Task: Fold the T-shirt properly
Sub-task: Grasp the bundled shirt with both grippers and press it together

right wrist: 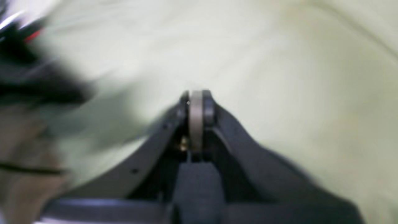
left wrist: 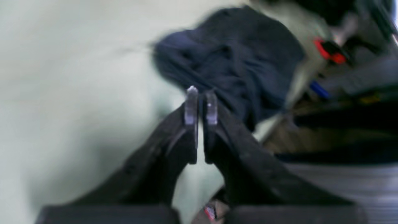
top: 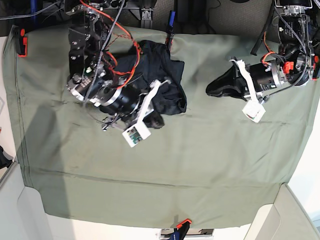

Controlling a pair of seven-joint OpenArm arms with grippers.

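Note:
The dark navy T-shirt (top: 162, 70) lies crumpled in a heap at the far middle-left of the sage-green table cloth (top: 210, 160). In the left wrist view the T-shirt (left wrist: 236, 56) is ahead and to the right of my left gripper (left wrist: 201, 96), whose fingers are together and empty. In the base view my left gripper (top: 209, 91) hovers right of the heap, apart from it. My right gripper (top: 159, 121) sits at the heap's near edge. In the blurred right wrist view my right gripper (right wrist: 196, 98) is shut over bare cloth, with nothing seen in it.
Red clamps hold the cloth at the far left corner (top: 21, 42) and the near edge (top: 182, 223). Another red clamp (left wrist: 329, 51) shows past the shirt at the table's far edge. Cables and arm bases crowd the far side.

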